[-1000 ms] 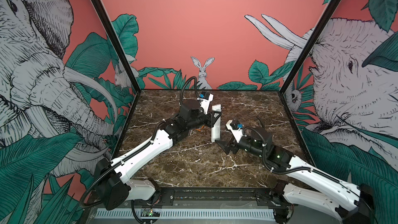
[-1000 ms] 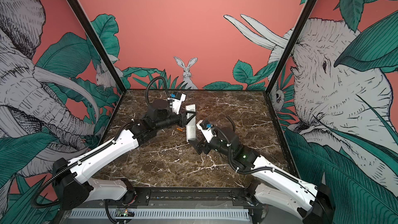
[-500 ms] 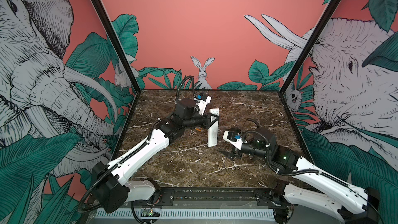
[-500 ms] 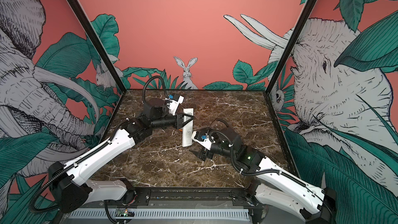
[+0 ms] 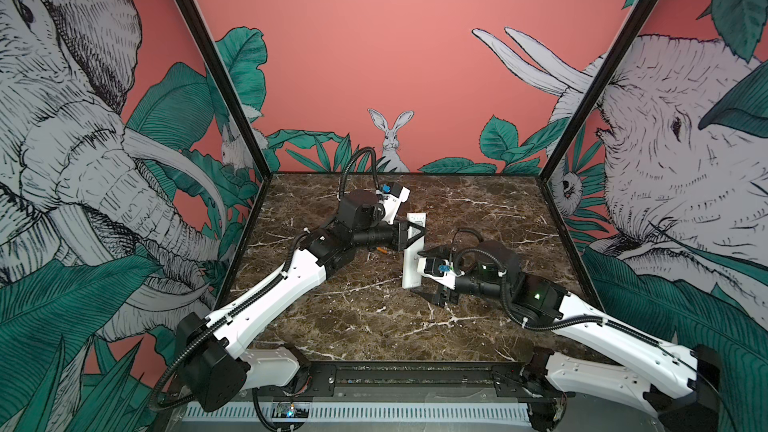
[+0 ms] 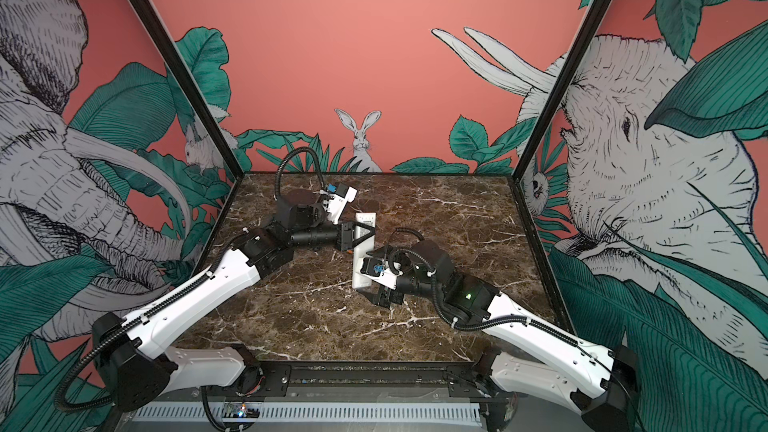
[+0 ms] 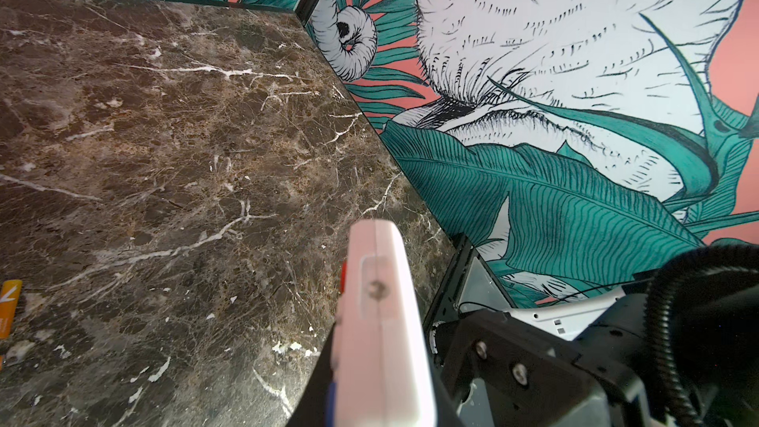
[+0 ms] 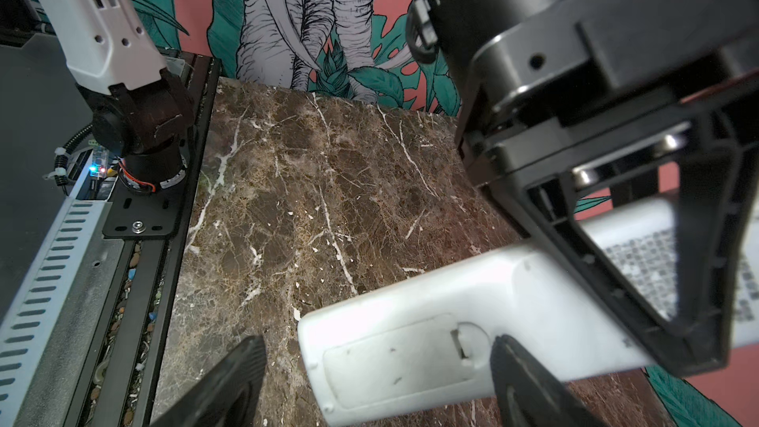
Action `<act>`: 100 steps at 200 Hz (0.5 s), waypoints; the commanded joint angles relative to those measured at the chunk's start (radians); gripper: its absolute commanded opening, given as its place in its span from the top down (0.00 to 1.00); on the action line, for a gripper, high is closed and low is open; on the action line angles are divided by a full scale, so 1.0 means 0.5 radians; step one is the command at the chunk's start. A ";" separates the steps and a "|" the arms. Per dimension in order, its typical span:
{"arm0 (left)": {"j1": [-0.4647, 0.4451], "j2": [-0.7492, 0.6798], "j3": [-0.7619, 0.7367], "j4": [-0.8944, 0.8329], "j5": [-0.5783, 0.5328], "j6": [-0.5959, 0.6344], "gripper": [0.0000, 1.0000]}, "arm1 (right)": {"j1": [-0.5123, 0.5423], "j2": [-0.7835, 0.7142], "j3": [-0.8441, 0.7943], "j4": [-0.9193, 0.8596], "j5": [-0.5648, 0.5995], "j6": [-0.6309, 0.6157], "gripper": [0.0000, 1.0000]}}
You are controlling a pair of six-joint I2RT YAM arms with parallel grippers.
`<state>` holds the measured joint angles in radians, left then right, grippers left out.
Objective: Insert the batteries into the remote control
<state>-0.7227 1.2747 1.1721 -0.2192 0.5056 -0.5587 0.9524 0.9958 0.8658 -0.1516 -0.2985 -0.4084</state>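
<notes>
Remote control [image 5: 410, 268]: a long white bar held off the tabletop near the middle of the scene, its plain back showing in both top views [image 6: 358, 275].
Left gripper [image 5: 415, 235]: my left fingers are clamped on the remote control partway along its length.
Right gripper [image 8: 376, 342]: my right fingers stand wide apart, one on each side of the remote control's near end. One finger [image 8: 230, 379] is clearly clear of it. The other [image 8: 530, 384] sits just beside the cover's notch, and I cannot tell whether it touches.
Battery compartment: its cover [image 8: 390, 363] sits in place on the remote control's back, so the inside is hidden.
Batteries [image 7: 8, 306]: two orange cylinders lie on the tabletop below my left wrist, apart from the remote control.
Tabletop [image 5: 365, 326]: dark brown marble with white veins.
Room: salmon-pink walls [image 5: 415, 56] painted with elephants [image 5: 685, 151], green leaves [image 5: 241, 64] and, on the back wall, a rabbit [image 5: 390, 137].
</notes>
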 commanded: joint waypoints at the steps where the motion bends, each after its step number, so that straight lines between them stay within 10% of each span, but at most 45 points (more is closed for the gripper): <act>1: 0.010 -0.079 0.055 0.062 0.055 -0.035 1.00 | 0.016 0.020 0.069 0.027 -0.035 -0.063 0.16; 100: 0.010 -0.101 0.014 0.205 0.136 -0.127 1.00 | 0.054 0.106 0.085 -0.018 0.082 -0.109 0.15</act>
<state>-0.7097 1.2747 1.1721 -0.1978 0.5102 -0.5800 0.9653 1.0332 0.8955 -0.1555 -0.2825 -0.4385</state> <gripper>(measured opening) 0.203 0.842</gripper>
